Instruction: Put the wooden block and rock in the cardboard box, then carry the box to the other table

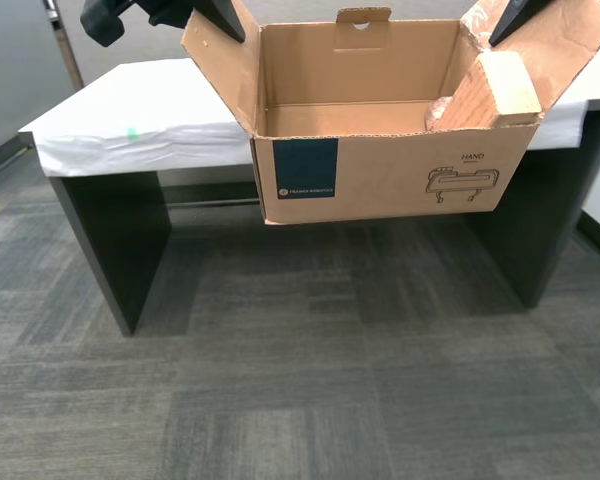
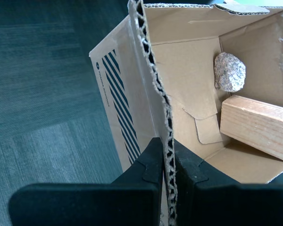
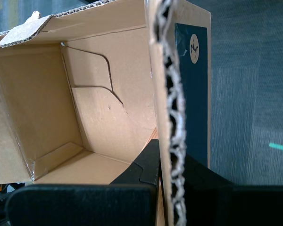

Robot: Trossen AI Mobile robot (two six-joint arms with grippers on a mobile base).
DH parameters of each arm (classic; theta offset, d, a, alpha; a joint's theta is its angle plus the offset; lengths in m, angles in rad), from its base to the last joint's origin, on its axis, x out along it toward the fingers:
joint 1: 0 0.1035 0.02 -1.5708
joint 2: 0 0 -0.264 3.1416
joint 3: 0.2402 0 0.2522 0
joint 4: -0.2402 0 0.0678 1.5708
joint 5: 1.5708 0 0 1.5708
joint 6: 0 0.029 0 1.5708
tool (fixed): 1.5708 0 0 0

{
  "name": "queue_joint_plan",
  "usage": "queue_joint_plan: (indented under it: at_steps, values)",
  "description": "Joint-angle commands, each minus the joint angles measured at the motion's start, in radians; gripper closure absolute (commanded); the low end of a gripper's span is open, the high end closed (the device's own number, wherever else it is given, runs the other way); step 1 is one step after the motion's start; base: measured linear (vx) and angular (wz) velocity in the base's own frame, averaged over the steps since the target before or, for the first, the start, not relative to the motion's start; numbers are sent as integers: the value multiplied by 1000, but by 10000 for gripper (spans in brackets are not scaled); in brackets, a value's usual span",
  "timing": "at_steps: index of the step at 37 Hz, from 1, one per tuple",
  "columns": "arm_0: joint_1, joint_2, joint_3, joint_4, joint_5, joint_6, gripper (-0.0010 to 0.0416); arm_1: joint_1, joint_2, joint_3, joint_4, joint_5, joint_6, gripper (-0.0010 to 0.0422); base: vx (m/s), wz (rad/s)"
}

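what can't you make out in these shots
- Rock: in the exterior view the block and a flap hide nearly all of it; only the second wrist view shows it clearly.
- Small print by the box label and under HAND: too small to read in the exterior view.
- Both arms: cut off by the exterior view's top edge.
- Box underside and its gap to the table: out of sight in every view.

White-sheeted table (image 1: 130, 105) on grey carpet (image 1: 280, 380); green tape mark (image 1: 133, 133) on sheet.
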Motion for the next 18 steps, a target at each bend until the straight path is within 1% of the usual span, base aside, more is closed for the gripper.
queue_joint_plan:
  at_steps: [1,6,9,14,18]
  values:
    - [0,-1,2,3,-3,7,406,0,-1,0,-15,5,-13,413,180,64]
    - [1,-1,2,5,-3,6,406,0,-1,0,-31,5,-16,413,176,34]
    - [1,-1,2,5,-3,-6,406,0,-1,0,-34,5,-17,413,177,11]
    - [1,-1,2,5,-3,-5,406,0,-1,0,-44,5,-23,413,175,-16]
    - [1,-1,2,5,-3,-5,406,0,-1,0,-53,17,-33,413,175,-34]
